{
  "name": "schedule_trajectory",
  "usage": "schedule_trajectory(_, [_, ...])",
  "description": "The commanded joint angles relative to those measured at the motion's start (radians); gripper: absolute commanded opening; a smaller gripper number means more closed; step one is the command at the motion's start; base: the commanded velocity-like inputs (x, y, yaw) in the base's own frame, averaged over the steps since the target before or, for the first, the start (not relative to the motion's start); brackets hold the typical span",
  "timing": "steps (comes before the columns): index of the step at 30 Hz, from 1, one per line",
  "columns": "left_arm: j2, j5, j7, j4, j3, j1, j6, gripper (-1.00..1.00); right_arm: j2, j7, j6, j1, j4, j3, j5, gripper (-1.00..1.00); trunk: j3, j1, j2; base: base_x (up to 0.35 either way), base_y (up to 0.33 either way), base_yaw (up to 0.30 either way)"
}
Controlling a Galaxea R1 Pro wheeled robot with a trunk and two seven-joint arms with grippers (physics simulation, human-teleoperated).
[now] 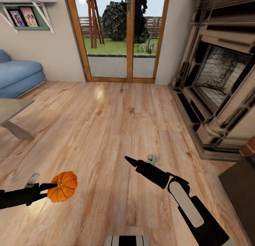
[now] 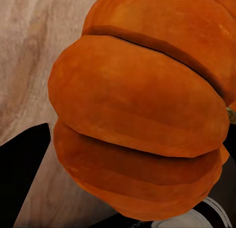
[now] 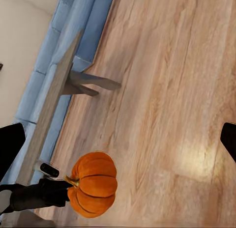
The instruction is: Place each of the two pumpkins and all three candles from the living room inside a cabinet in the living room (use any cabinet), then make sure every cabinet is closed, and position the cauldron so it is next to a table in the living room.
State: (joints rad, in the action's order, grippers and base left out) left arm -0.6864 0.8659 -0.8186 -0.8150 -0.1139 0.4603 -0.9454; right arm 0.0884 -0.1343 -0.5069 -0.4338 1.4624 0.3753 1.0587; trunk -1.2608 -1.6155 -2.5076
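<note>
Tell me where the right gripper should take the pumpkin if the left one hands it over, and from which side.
Grip the pumpkin across its ribbed belly, coming from its free side toward the robot's right. The left gripper already holds it at the stem end, so that end is taken. The rounded body is wide, so the right gripper probably needs its jaws opened fully; the ribs' grooves should help the grip seat.

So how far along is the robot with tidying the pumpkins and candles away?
Nothing looks finished from here. In hand: the left gripper is shut on a small bright-orange ribbed pumpkin, held above the wooden floor. The right gripper carries nothing. The low pale slab-top table stands at the left. Stowing this pumpkin is left; the rest can't be judged here.
</note>
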Motion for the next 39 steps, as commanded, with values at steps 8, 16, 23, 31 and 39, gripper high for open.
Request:
schedule_trajectory(8, [-0.001, 0.005, -0.001, 0.0, -0.003, 0.001, -0.004, -1.0, 0.002, -0.002, -0.002, -0.001, 0.0, -0.001, 0.003, 1.0, 0.004, 0.0, 0.0, 0.0, 0.0, 0.272])
schedule_trajectory(16, [-0.001, 0.008, -0.001, 0.002, -0.002, 0.001, -0.004, -1.0, 0.002, -0.003, -0.002, 0.0, -0.001, -0.001, 0.003, 1.0, 0.008, 0.0, 0.0, 0.0, 0.0, 0.272])
schedule_trajectory(23, [-0.002, 0.011, -0.003, 0.002, -0.002, 0.001, -0.004, -1.0, 0.001, -0.002, -0.002, 0.0, -0.001, 0.0, 0.002, 1.0, 0.012, 0.0, 0.0, 0.0, 0.0, 0.272])
schedule_trajectory(31, [-0.001, 0.014, -0.007, 0.002, -0.002, 0.001, -0.005, -1.0, 0.002, -0.003, -0.002, 0.0, -0.001, -0.001, 0.002, 1.0, 0.016, 0.0, 0.0, 0.0, 0.0, 0.272])
schedule_trajectory(39, [-0.001, 0.015, -0.008, -0.003, 0.0, 0.001, -0.007, -1.0, 0.001, -0.003, -0.002, -0.001, -0.001, 0.0, 0.002, 1.0, 0.036, 0.002, 0.001, 0.0, 0.0, 0.272])
